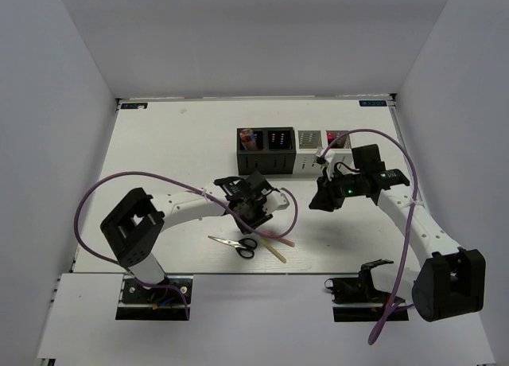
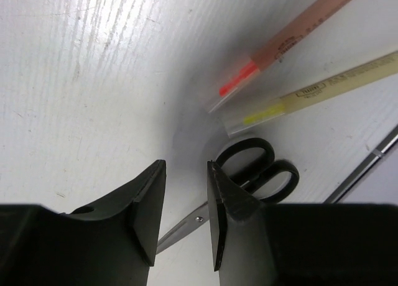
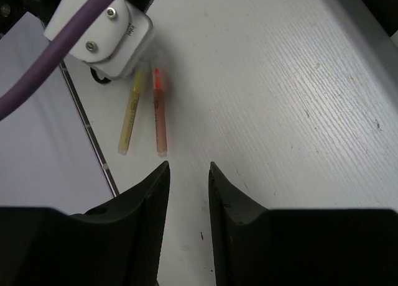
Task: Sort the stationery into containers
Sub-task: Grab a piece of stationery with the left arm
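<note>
Black-handled scissors [image 1: 235,244] lie near the table's front edge; in the left wrist view their handles [image 2: 256,165] show past the right finger and the blade runs under the jaws. A pink marker [image 1: 278,240] and a tan marker [image 1: 273,248] lie beside them, and both show in the right wrist view, pink [image 3: 160,115] and tan [image 3: 129,118]. My left gripper [image 1: 253,216] hovers just above the scissors, open and empty [image 2: 186,174]. My right gripper [image 1: 322,199] is open and empty [image 3: 188,171] over bare table. The markers lying loose are in view.
Four cube bins stand in a row at mid table: two black [image 1: 250,165] [image 1: 280,165], two white [image 1: 308,165] [image 1: 340,135]. The first black and the last white bin hold coloured items. The right arm covers part of the last bin. The front edge is close in front of the scissors.
</note>
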`<action>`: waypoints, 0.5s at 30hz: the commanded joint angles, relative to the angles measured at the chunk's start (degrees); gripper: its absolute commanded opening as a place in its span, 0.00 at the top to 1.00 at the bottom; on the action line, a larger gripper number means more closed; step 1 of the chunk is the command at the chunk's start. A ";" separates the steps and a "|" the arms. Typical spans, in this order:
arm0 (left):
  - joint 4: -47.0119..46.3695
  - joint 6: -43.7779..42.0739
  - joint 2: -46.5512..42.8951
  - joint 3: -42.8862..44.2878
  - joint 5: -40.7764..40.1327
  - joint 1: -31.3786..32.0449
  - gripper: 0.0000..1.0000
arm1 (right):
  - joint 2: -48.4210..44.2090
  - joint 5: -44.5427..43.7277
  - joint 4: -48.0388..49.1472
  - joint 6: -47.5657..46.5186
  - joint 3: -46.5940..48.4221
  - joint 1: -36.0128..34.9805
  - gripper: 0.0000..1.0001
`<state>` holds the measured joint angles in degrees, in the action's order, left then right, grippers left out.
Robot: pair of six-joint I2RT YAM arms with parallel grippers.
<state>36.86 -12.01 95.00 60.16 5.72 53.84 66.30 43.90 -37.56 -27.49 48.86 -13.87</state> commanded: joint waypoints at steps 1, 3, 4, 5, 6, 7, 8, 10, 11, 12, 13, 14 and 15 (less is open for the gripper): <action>0.84 -0.55 -3.68 -0.92 3.33 -0.14 0.56 | -0.47 1.63 -0.93 -0.73 -0.26 0.25 0.65; 1.54 -0.82 -3.86 -0.84 4.56 -0.23 0.56 | -0.65 1.63 -1.02 -0.64 -0.17 0.24 0.65; 2.24 -0.91 -3.95 -1.01 4.74 -0.06 0.56 | -0.56 1.63 -0.94 -0.64 -0.17 0.16 0.65; 2.42 -1.17 -3.77 -1.10 4.74 0.12 0.56 | -0.65 1.63 -0.93 -0.73 -0.08 0.33 0.65; 2.95 -1.52 -3.60 -1.45 4.83 0.21 0.56 | -0.56 1.71 -0.76 -0.81 -0.17 0.07 0.65; 3.13 -1.44 -3.42 -1.54 4.83 0.38 0.56 | -0.65 1.63 -0.93 -0.82 -0.17 0.24 0.65; 3.22 -1.78 -3.33 -1.63 4.74 0.38 0.56 | -0.56 1.63 -1.02 -0.82 -0.26 0.25 0.65; 3.48 -2.14 -2.63 -1.71 4.22 0.73 0.56 | -0.56 1.71 -1.02 -0.90 -0.26 0.24 0.65; 3.74 -2.14 -2.37 -1.54 4.30 0.82 0.56 | -0.47 1.80 -1.11 -0.90 -0.08 0.07 0.65; 3.92 -2.31 -1.32 -1.63 3.69 0.82 0.56 | -0.47 1.63 -1.20 -0.90 -0.08 0.16 0.65; 3.75 -2.49 -1.14 -1.63 3.51 0.82 0.56 | -0.56 1.71 -1.29 -1.08 -0.08 0.33 0.65; 3.48 -2.58 -0.52 -1.45 3.51 0.82 0.56 | -0.73 2.06 -1.29 -1.08 -0.08 0.25 0.65; 3.31 -2.58 -0.26 -1.62 3.25 0.82 0.56 | -0.91 2.07 -1.37 -1.08 0.01 0.25 0.65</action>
<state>40.18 -13.54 94.59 58.72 8.60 54.35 66.30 44.10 -37.63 -27.64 48.86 -13.87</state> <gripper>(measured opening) 0.437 0.351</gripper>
